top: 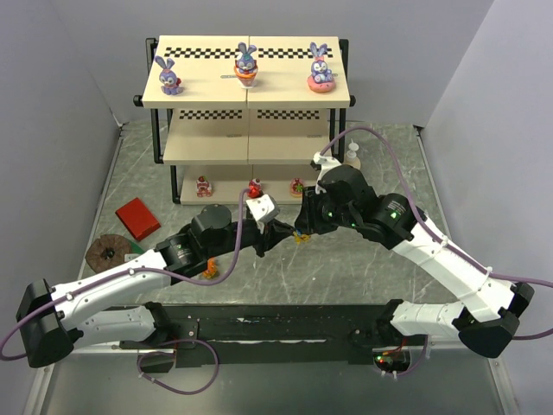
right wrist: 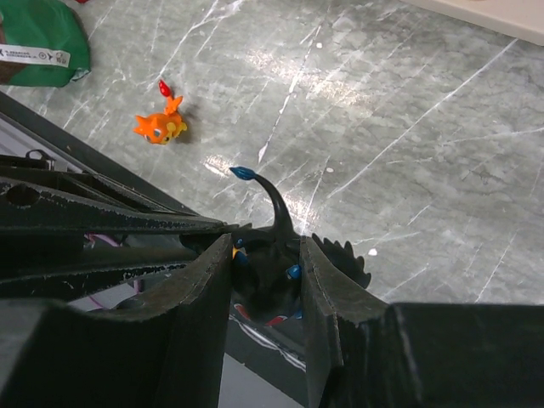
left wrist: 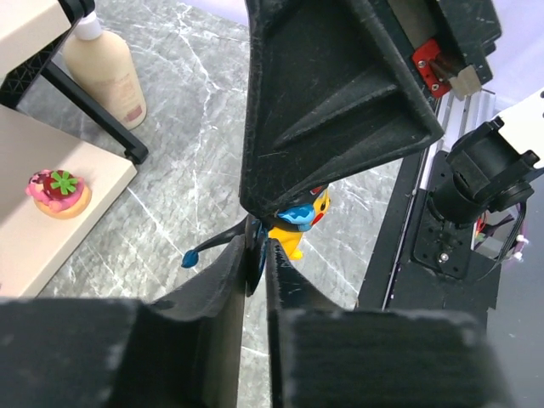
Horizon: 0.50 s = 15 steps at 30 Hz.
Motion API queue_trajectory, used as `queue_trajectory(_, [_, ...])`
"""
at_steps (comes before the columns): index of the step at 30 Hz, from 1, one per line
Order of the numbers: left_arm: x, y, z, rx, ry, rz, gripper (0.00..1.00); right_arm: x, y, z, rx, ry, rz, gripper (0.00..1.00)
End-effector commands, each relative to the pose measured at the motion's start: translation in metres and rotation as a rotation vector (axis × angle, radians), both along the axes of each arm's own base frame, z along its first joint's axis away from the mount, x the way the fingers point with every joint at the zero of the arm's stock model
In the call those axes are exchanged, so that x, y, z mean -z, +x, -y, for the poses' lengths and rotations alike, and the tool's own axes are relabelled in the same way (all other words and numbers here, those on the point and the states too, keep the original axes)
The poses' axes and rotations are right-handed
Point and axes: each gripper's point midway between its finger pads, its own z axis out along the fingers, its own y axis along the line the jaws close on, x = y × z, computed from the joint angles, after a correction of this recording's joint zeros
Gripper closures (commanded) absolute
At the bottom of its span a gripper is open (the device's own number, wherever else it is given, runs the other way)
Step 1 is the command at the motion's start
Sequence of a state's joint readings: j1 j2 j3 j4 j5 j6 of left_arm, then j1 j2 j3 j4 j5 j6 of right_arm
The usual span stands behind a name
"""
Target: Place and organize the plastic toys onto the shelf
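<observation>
Your right gripper (right wrist: 265,246) is clamped on the blue-yellow winged figurine (right wrist: 268,285) above the middle of the grey marbled table (top: 363,277), and your left gripper (left wrist: 257,262) pinches its thin dark edge. Plain grey walls (top: 52,86) enclose the table, with the shelf (top: 207,86) at its far edge.

Shelf (top: 207,93): cream boards, black frame, black-and-white checker strips.
Bunnies (top: 169,76) (top: 246,66) (top: 320,69): purple-blue; one base orange, one pink.
Round figure (left wrist: 58,190): red-pink, green leaf on top.
Winged toy (left wrist: 297,223): dark blue, yellow-orange body, bright blue tail tip.
Spiky creature (right wrist: 160,126): orange, red tips.
Worktop (top: 346,268): grey marble, white veining.
Block (top: 137,217): red.
Pump bottle (left wrist: 104,72): cream.
Left hand (left wrist: 257,251), right hand (right wrist: 265,255): black.
Cable (top: 384,132): purple.
</observation>
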<state>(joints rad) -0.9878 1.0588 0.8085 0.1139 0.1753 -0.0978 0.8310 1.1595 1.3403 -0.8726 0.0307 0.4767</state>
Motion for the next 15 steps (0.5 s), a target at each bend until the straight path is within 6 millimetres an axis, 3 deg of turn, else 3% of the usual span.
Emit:
queue_trajectory(1, [-0.019,0.001,0.007,0.016,-0.032,0.032,0.89,-0.026,0.003,-0.002,-0.003,0.076,0.067,0.99])
queue_trajectory(3, [-0.019,0.004,0.007,0.001,-0.033,0.034,0.99,-0.027,0.003,-0.001,0.003,0.074,0.071,0.99])
queue_trajectory(6, [-0.02,0.011,0.004,-0.038,-0.043,0.053,0.99,-0.028,0.006,0.003,0.024,0.075,0.084,0.88])
queue_trajectory(9, [-0.025,0.018,-0.001,-0.084,-0.068,0.105,0.99,-0.03,0.01,0.009,0.061,0.07,0.112,0.7])
queue_trajectory(10, [-0.029,0.019,-0.003,-0.091,-0.081,0.125,0.99,-0.032,0.013,0.011,0.078,0.073,0.129,0.59])
queue_trajectory(12, [-0.034,0.023,-0.006,-0.111,-0.097,0.174,0.99,-0.036,0.016,0.014,0.099,0.079,0.151,0.48])
queue_trajectory(13, [-0.038,0.026,-0.007,-0.126,-0.103,0.195,0.99,-0.041,0.018,0.014,0.107,0.091,0.169,0.36])
queue_trajectory(15, [-0.043,0.032,-0.01,-0.146,-0.098,0.263,0.99,-0.048,0.024,0.019,0.144,0.101,0.202,0.27])
